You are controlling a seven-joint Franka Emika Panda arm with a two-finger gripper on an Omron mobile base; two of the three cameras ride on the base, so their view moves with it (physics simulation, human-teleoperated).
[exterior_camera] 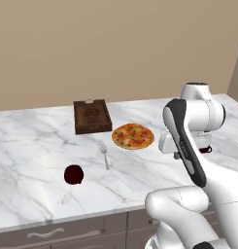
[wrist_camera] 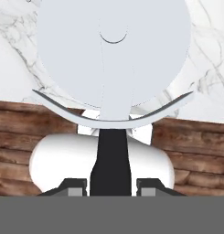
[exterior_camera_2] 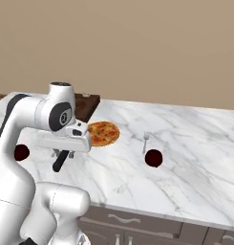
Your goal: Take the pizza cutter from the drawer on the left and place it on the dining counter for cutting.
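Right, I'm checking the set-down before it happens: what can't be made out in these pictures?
- Hand view: the held pizza cutter covers the dining counter beneath its wheel; the fingers are cut off at the bottom.
- Left base view: the arm's own forearm hides the fingers and the pizza cutter.
- Left base view: the drawer is cut by the bottom edge, and its inside is hidden.

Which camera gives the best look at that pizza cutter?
The hand view: the pizza cutter fills it, pale wheel up, dark handle between the gripper tips. The right base view catches just its dark handle below the hand. In the left base view, I can't make it out.
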